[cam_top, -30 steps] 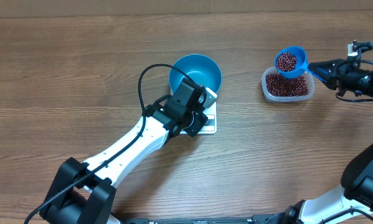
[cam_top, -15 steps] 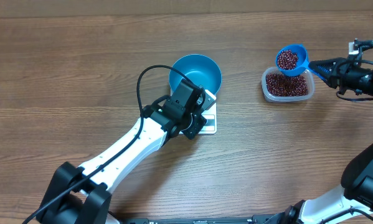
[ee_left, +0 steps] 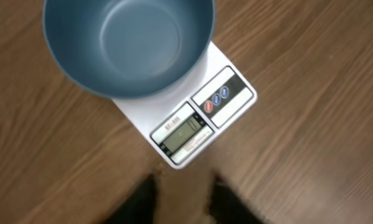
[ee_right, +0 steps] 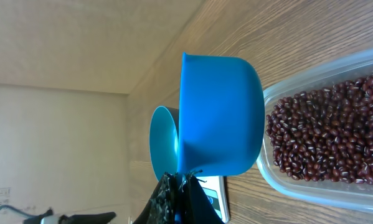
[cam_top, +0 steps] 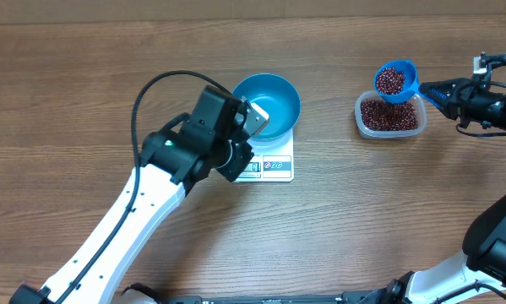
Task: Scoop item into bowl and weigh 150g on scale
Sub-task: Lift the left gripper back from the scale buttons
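Observation:
The blue bowl (cam_top: 272, 100) (ee_left: 129, 43) stands empty on the white scale (cam_top: 276, 165) (ee_left: 195, 121). My left gripper (cam_top: 237, 162) (ee_left: 185, 200) hovers at the scale's front left corner, open, with only wood between its blurred fingers (ee_left: 142, 202). At the right, my right gripper (cam_top: 434, 91) (ee_right: 183, 186) is shut on the handle of a small blue scoop (cam_top: 395, 82) (ee_right: 220, 118). The scoop is full of red-brown beans and hangs above the clear tub (cam_top: 391, 116) of beans (ee_right: 323, 137). In the right wrist view, the bowl (ee_right: 164, 143) and the scale (ee_right: 215, 200) show behind the scoop.
The left arm (cam_top: 143, 203) runs from the lower left of the wooden table up to the scale. The right arm (cam_top: 497, 105) comes in from the right edge. Bare wood lies between the scale and the tub.
My left gripper has drawn back to the left from over the scale's front, and its jaws have opened. The right gripper and the full scoop have hardly moved.

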`<state>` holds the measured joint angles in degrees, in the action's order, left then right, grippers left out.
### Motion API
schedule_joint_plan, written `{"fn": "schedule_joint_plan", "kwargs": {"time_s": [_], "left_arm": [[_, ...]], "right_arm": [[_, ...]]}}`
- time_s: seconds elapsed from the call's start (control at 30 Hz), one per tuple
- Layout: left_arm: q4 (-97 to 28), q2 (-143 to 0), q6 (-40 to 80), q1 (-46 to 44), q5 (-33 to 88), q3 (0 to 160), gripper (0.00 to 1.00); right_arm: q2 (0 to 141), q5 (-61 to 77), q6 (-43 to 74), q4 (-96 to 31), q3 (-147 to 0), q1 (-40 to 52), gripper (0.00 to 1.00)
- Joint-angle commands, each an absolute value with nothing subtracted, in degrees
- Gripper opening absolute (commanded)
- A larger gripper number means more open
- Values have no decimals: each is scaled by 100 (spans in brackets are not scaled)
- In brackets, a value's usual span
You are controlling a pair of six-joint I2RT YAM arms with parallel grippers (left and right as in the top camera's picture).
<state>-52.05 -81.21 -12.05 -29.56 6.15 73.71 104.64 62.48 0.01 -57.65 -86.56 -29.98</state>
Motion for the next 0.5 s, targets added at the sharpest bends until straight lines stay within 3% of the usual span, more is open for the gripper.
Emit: {"fn": "schedule_joint_plan", "kwargs": {"time_s": [0.0,0.07,0.1,0.47], "left_arm": [[-5380,-7961,-1417,-2936,972,7575,70],[-5450,-7909,-1417,-2936,978,7592,97],[-5468,-7885,-1417,-2936,976,7594,100],[-5815,-7249,-1712,-2915,958,7594,99]], "right_arm": [[10497,6342,-5,-5728,-8621,-3024,4],[10497,6342,-5,-5728,-8621,-3024,4],[10497,6342,-5,-5728,-8621,-3024,4],[10497,6344,-5,-5725,-8621,-3024,4]]}}
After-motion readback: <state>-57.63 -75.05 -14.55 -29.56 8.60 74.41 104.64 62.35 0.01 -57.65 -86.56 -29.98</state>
